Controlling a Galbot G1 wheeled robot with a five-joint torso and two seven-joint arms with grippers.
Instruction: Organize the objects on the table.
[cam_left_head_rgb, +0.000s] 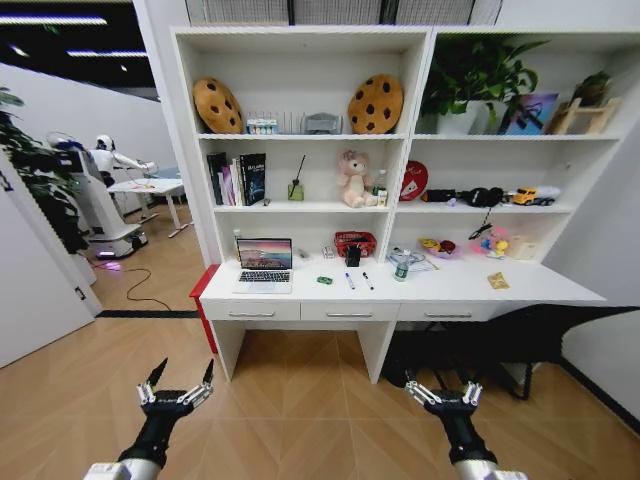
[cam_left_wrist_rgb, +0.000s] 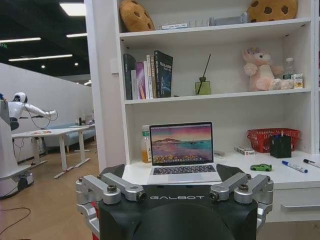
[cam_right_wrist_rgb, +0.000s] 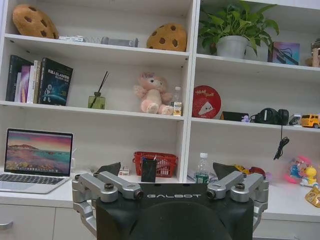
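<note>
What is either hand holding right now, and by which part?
Nothing. The left hand and right hand are both open and empty, above table height, short of the table; the laptop sits untouched.

We see a pink plush bear on the middle shelf, books to its left, and two cookie cushions up top. A red mesh basket sits below; a potted plant fills the upper right.

On the white table sit a silver laptop (its screen a pink-and-teal sunset), a green toy car, white markers with dark caps, a green-labelled clear bottle and a red mesh basket.
</note>
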